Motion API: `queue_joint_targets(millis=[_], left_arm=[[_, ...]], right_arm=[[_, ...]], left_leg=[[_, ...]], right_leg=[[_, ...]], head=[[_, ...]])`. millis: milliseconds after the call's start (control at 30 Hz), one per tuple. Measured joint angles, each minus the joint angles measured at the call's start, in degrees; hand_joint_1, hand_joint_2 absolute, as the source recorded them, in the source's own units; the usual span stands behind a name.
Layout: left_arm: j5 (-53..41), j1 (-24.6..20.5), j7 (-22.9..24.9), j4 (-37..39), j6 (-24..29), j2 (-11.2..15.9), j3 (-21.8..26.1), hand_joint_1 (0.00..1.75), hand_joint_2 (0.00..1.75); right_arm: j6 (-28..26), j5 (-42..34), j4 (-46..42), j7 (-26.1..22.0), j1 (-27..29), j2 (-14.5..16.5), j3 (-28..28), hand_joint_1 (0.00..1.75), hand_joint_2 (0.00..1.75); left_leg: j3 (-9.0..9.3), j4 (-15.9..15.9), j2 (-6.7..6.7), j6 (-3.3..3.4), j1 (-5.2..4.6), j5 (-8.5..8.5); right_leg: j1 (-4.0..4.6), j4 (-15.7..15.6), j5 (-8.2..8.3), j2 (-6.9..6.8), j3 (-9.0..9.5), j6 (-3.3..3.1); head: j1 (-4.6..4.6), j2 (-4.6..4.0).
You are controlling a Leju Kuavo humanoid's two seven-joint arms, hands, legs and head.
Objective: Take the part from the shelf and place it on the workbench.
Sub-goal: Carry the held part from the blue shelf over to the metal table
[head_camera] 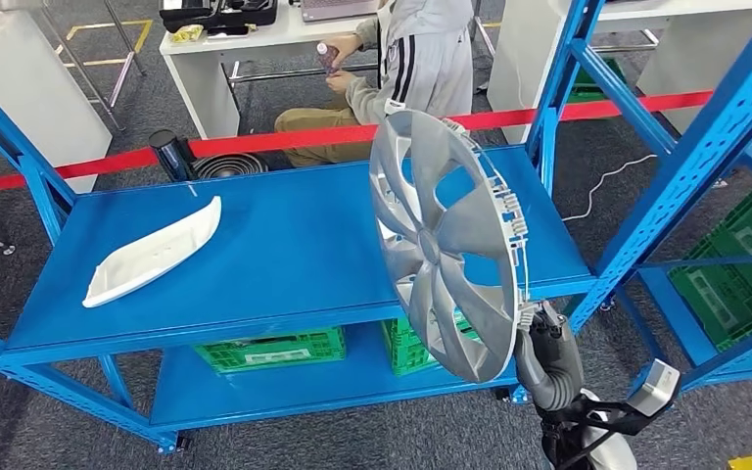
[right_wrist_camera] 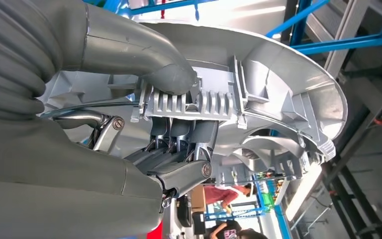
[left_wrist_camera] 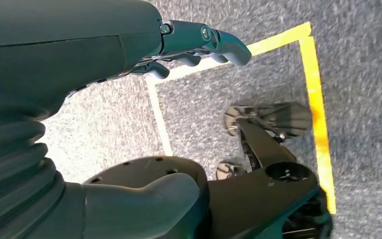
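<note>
A silver wheel cover (head_camera: 441, 245) stands on edge in the air in front of the blue shelf (head_camera: 294, 245), over its right end. My right hand (head_camera: 546, 345) grips its lower rim from below. The right wrist view shows the thumb (right_wrist_camera: 144, 59) pressed on the ribbed back rim of the wheel cover (right_wrist_camera: 258, 84) with the fingers (right_wrist_camera: 179, 144) hooked on the other side. A white curved plastic part (head_camera: 152, 253) lies on the shelf's left side. My left hand (left_wrist_camera: 129, 74) hangs over grey carpet, fingers loosely extended, holding nothing.
Blue uprights (head_camera: 685, 166) of a second rack stand at the right, with green crates (head_camera: 744, 264) on it and more green crates (head_camera: 274, 350) on the lower shelf. A red barrier tape (head_camera: 255, 142) runs behind. A seated person (head_camera: 401, 69) holds a bottle beyond it.
</note>
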Motion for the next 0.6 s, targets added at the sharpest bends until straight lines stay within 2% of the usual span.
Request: queue_joint_targets(millis=[33, 67, 100, 133, 167, 200, 233, 267, 300, 333, 400, 433, 467, 567, 600], left_arm=[[0.0, 0.0, -0.1, 0.0, 0.0, 0.0, 0.0, 0.00, 1.75], [0.0, 0.0, -0.1, 0.0, 0.0, 0.0, 0.0, 0.00, 1.75], [0.0, -0.1, -0.1, 0.0, 0.0, 0.0, 0.0, 0.00, 1.75], [-0.1, -0.1, -0.1, 0.0, 0.0, 0.0, 0.0, 0.00, 1.75], [-0.1, -0.1, -0.1, 0.0, 0.0, 0.0, 0.0, 0.00, 1.75], [-0.1, -0.1, -0.1, 0.0, 0.0, 0.0, -0.1, 0.00, 1.75], [-0.1, -0.2, -0.1, 0.0, 0.0, 0.1, -0.1, 0.00, 1.75], [-0.1, -0.3, -0.1, 0.0, 0.0, 0.1, -0.1, 0.00, 1.75], [-0.1, -0.4, 0.0, 0.0, 0.0, 0.2, -0.1, 0.00, 1.75], [-0.1, -0.4, 0.0, 0.0, 0.0, 0.2, -0.1, 0.00, 1.75], [-0.1, -0.3, 0.1, 0.0, 0.1, 0.2, -0.1, 0.00, 1.75], [-0.1, -0.3, 0.1, 0.0, 0.1, 0.1, -0.1, 0.00, 1.75], [-0.1, -0.3, 0.2, 0.0, 0.1, 0.1, -0.1, 0.00, 1.75], [0.0, -0.3, 0.4, 0.0, 0.2, 0.1, -0.1, 0.00, 1.75], [0.0, -0.3, 0.5, 0.0, 0.2, 0.1, -0.1, 0.00, 1.75]], right_arm=[[0.1, 0.1, 0.0, -0.1, 0.0, 0.0, 0.0, 1.75, 1.75], [0.1, 0.2, 0.0, -0.2, 0.0, 0.0, 0.0, 1.75, 1.75], [0.1, 0.4, 0.0, -0.3, 0.0, 0.0, 0.0, 1.75, 1.75], [0.1, 0.5, 0.0, -0.3, 0.0, 0.1, 0.0, 1.75, 1.75], [0.1, 0.6, 0.0, -0.3, 0.0, 0.1, 0.0, 1.75, 1.75], [0.1, 0.6, 0.0, -0.4, 0.0, 0.1, 0.0, 1.75, 1.75], [0.1, 0.6, 0.0, -0.4, 0.0, 0.1, 0.0, 1.75, 1.75], [0.1, 0.7, 0.0, -0.5, 0.0, 0.1, 0.0, 1.75, 1.75], [0.1, 0.7, 0.0, -0.5, 0.0, 0.1, -0.1, 1.75, 1.75], [0.1, 0.7, 0.0, -0.6, 0.1, 0.2, -0.1, 1.75, 1.75], [0.1, 0.7, 0.0, -0.7, 0.2, 0.2, -0.1, 1.75, 1.75], [0.1, 0.7, 0.0, -0.7, 0.2, 0.2, -0.1, 1.75, 1.75], [0.1, 0.7, 0.0, -0.7, 0.2, 0.3, -0.1, 1.75, 1.75], [0.0, 0.9, 0.0, -0.5, 0.2, 0.3, -0.2, 1.75, 1.75], [-0.1, 0.9, 0.0, -0.4, 0.1, 0.3, -0.4, 1.75, 1.75]], left_leg=[[-1.15, 3.8, 0.07, -0.13, 0.02, -2.45], [-1.93, 7.1, 0.09, -0.23, 0.03, -4.04], [-1.87, 8.9, 0.10, -0.23, 0.02, -4.51], [-0.74, 8.6, 0.11, -0.13, 0.01, -3.92], [1.50, 6.0, 0.11, 0.09, -0.02, -2.65], [4.51, 1.9, 0.11, 0.39, -0.07, -1.39], [7.47, -2.3, 0.11, 0.72, -0.21, -0.77], [9.50, -5.5, 0.11, 0.99, -0.38, -0.42], [10.57, -7.3, 0.11, 1.23, -0.56, -0.44], [10.72, -7.9, 0.12, 1.46, -0.74, -0.44], [10.02, -8.2, 0.26, 2.19, -0.68, 0.41], [9.60, -8.3, 0.38, 2.59, -0.55, 1.00], [9.02, -8.5, 0.51, 2.98, -0.37, 1.65], [6.69, -8.5, 0.68, 3.51, -0.29, 3.40], [5.83, -8.3, 0.70, 3.52, -0.31, 3.97]], right_leg=[[0.09, 0.0, 0.45, -0.07, -0.61, -0.14], [0.20, 0.1, 0.88, -0.13, -1.23, -0.19], [0.32, 0.1, 1.31, -0.20, -1.84, -0.17], [0.43, 0.2, 1.72, -0.24, -2.42, -0.11], [0.51, 0.2, 2.10, -0.26, -2.91, 0.00], [0.56, 0.2, 2.47, -0.27, -3.28, 0.14], [0.65, 0.3, 2.79, -0.29, -3.60, 0.36], [0.68, 0.3, 3.14, -0.33, -3.78, 0.65], [0.67, 0.3, 3.49, -0.36, -3.90, 0.98], [0.63, 0.2, 3.85, -0.38, -3.98, 1.36], [0.56, 0.1, 4.45, -0.30, -4.19, 2.10], [0.57, 0.4, 3.97, -0.25, -4.56, 2.43], [0.57, 1.7, 2.50, -0.22, -5.21, 2.72], [0.38, 10.6, -4.85, -0.24, -7.94, 3.22], [0.36, 13.2, -5.91, -0.24, -8.26, 3.27]], head=[[-0.08, 0.00], [-0.13, 0.00], [-0.17, 0.00], [-0.17, 0.00], [-0.17, 0.00], [-0.17, 0.00], [-0.16, 0.00], [-0.14, 0.00], [-0.15, 0.00], [-0.14, 0.00], [-0.20, 0.00], [-0.15, 0.00], [-0.06, 0.00], [0.32, 0.00], [0.36, 0.00]])
